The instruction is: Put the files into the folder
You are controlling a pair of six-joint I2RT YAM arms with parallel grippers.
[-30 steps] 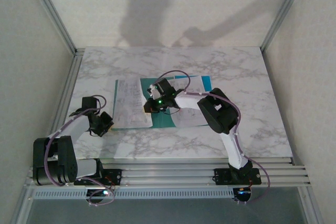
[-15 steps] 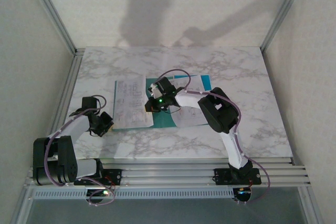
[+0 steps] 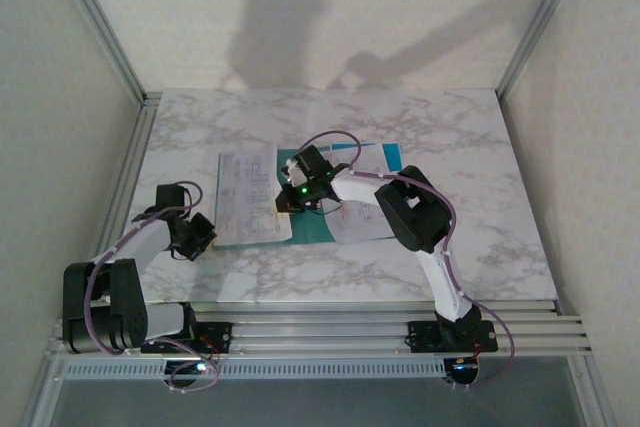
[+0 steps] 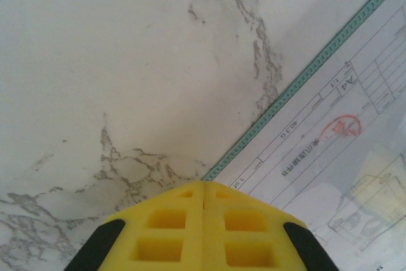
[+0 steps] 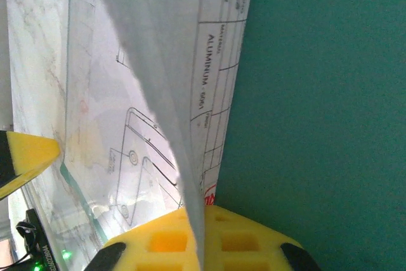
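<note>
Your right gripper (image 3: 287,201), pinched on a sheet (image 5: 158,61), has edged slightly left over the open folder (image 3: 312,228) mid-table, while your left gripper (image 3: 199,236) stays closed at its left edge.

Folder (image 3: 312,229) largely hidden under sheets (image 3: 248,197) and right arm (image 3: 410,209), its fold out of sight, print unreadable from above, raised sheet (image 5: 158,80) blurred at the right wrist, pads (image 5: 146,258) cut off at the bottom edge, folder running off the frame
</note>
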